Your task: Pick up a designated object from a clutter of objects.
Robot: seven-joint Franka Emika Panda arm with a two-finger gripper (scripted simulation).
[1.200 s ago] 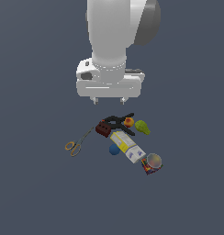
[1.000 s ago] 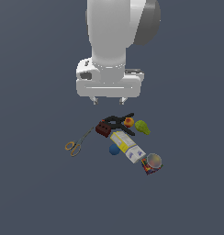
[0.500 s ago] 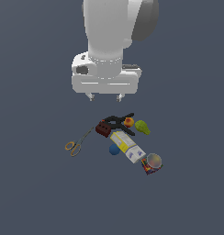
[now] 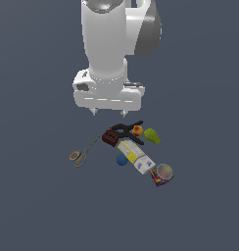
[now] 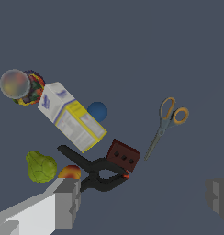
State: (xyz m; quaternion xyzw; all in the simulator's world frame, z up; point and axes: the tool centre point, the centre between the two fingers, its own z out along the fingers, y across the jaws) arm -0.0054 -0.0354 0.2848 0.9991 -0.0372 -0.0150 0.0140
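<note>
In the exterior view my pincer (image 4: 109, 113) hangs above the tabletop (image 4: 200, 98), its two short fingertips spread apart and nothing between them. Below it lies the clutter. The scissors (image 4: 83, 153) lie apart from the rest, toward the exterior view's left, with their orange-yellow loops lowest in the picture and their thin grey blades pointing up toward the dark red block (image 4: 109, 138). Just beside that block is the black clamp (image 4: 126, 130), and the orange fruit (image 4: 137, 130) sits against the clamp's far side. The green pear (image 4: 151, 136) is next along, toward the exterior view's right. The white-yellow box (image 4: 135, 157) lies slanted below the clamp, with the blue ball (image 4: 122, 160) tucked at its side. At the box's far end is the clear cup (image 4: 164, 171), over a small many-coloured item I cannot identify.

In the wrist view my two grey fingers (image 5: 68, 202) stand wide apart at the picture's edge, released and holding nothing. The scissors (image 5: 166, 123) lie flat and alone, blades closed, their tips near the dark red block (image 5: 124, 155) but not touching it. The clamp (image 5: 93, 170) touches the block; the box (image 5: 71, 116) lies beside the clamp's long handle. The ball (image 5: 97, 111), pear (image 5: 40, 167), fruit (image 5: 70, 173) and cup (image 5: 14, 84) are around them.
</note>
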